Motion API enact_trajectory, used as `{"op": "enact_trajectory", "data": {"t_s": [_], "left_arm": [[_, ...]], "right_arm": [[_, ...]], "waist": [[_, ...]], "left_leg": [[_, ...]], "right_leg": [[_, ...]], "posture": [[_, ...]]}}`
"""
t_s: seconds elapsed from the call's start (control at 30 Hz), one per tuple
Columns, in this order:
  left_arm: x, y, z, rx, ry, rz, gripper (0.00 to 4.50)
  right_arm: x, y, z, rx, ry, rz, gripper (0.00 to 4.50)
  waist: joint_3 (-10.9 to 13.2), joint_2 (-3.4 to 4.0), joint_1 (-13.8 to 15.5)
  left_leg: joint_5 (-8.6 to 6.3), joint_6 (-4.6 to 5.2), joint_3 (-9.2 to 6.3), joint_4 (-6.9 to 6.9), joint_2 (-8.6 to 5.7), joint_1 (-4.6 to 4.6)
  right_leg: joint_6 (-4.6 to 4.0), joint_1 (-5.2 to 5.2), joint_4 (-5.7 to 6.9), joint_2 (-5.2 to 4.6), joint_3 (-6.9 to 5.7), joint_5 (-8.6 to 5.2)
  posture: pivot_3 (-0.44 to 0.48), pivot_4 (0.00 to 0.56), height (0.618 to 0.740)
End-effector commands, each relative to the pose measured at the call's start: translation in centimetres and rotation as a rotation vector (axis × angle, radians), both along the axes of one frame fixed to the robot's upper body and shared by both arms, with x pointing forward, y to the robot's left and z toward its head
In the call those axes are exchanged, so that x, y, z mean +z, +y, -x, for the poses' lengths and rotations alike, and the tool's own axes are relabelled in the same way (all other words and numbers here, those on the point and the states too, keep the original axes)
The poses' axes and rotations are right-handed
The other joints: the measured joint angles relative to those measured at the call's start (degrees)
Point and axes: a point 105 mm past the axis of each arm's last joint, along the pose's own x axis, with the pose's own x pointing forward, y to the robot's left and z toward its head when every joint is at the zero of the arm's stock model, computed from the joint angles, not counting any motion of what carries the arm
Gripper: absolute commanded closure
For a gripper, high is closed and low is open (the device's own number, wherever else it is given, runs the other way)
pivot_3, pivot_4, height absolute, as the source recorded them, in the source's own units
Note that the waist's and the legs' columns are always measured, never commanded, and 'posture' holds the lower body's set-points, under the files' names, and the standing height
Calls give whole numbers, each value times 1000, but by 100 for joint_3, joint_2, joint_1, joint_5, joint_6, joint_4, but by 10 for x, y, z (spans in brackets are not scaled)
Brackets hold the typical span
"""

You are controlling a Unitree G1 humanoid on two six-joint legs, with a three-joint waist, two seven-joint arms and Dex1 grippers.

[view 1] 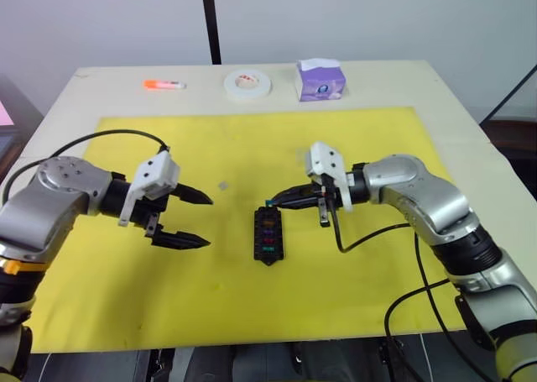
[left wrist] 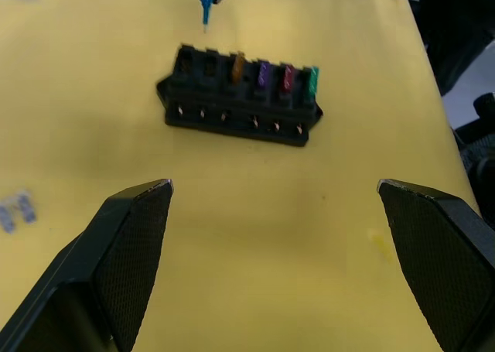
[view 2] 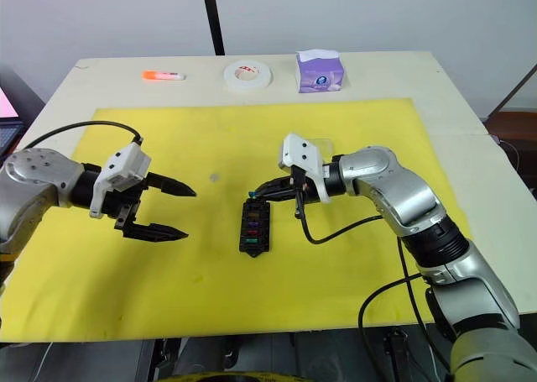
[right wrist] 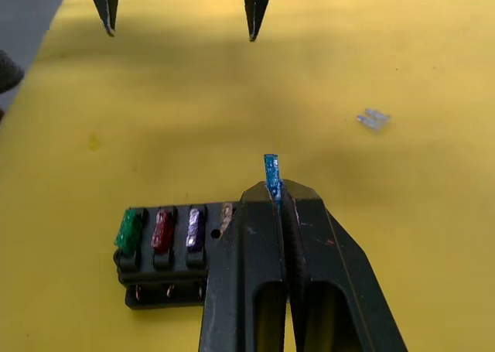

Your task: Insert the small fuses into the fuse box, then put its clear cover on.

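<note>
Fuse insertion in progress. The right gripper (right wrist: 277, 201), closed on a teal fuse (right wrist: 271, 174), hovers above the far end of the fuse box (view 1: 268, 234), which lies mid-mat holding four fuses (green, red, purple, amber). The left gripper (view 1: 195, 219) waits open nearby. Next: align blade over an empty slot, press down.

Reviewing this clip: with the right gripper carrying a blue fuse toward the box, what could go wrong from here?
1. The right gripper pinches the blue fuse by one end only, so it may tilt or slip when pressed into a slot.
2. Nothing holds the fuse box; the left gripper hangs open beside it, so a push could slide it on the yellow mat.
3. The grey fuse lies flat and small on the mat, likely hard to pinch.
</note>
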Motion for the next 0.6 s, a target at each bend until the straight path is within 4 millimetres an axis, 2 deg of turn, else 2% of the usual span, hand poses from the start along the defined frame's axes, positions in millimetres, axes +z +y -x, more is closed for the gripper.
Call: {"op": "enact_trajectory", "data": {"t_s": [0.03,0.6], "left_arm": [[10,5,3,11,-46,-10,42],[0,6,7,22,-18,-17,42]], "right_arm": [[4,2,1,15,-37,-12,4500],[-10,8,-3,-15,-29,-8,4500]], "waist": [[2,1,-1],[9,0,0]], "left_leg": [[0,0,0,0,0,0],[0,0,-1,48,0,9]], "right_leg": [[0,0,1,0,0,0],[-2,6,50,1,0,0]], "posture": [[0,150,740],[0,150,740]]}}
